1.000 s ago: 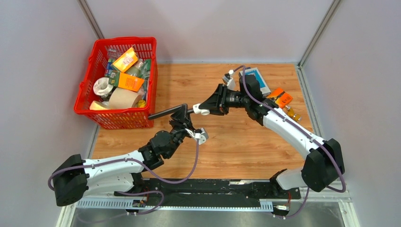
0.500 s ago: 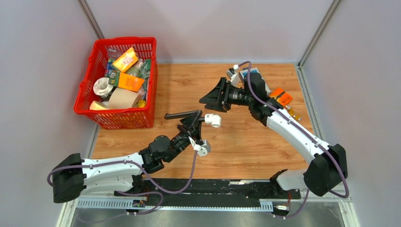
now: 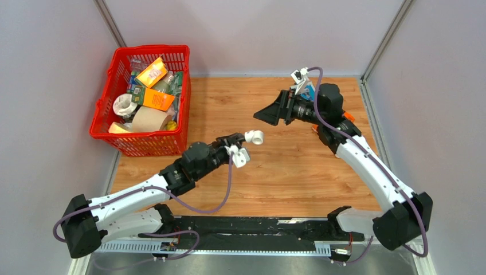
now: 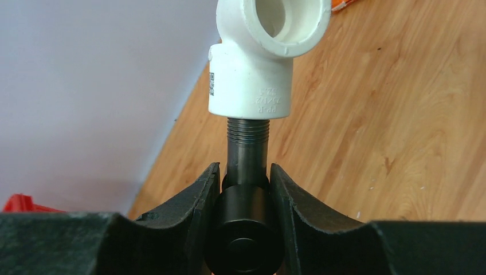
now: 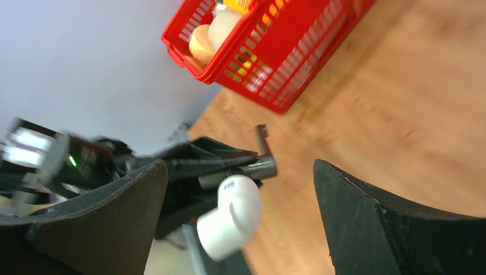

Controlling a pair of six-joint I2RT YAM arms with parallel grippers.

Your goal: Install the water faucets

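My left gripper (image 3: 234, 141) (image 4: 244, 175) is shut on the dark metal water faucet (image 4: 247, 150) (image 5: 258, 167), gripping its round body. The threaded end of the faucet sits inside a white plastic elbow fitting (image 3: 255, 137) (image 4: 259, 63) (image 5: 231, 220), held above the wooden table and pointing right. Most of the faucet's rod is hidden behind the left fingers (image 4: 192, 206). My right gripper (image 3: 261, 116) (image 5: 239, 166) hangs open, up and to the right of the elbow and apart from it, with nothing between its fingers (image 5: 367, 226).
A red basket (image 3: 152, 143) (image 5: 298, 69) full of tape rolls and packets stands at the back left. Behind the right arm lie a blue-and-white packet (image 3: 308, 91) and an orange item (image 3: 349, 117). Grey walls close in the table (image 3: 286, 177) on three sides.
The right gripper has opened, let go of the white elbow and drawn up and slightly to the right. The left arm has swung the faucet with the elbow on its end toward the right.
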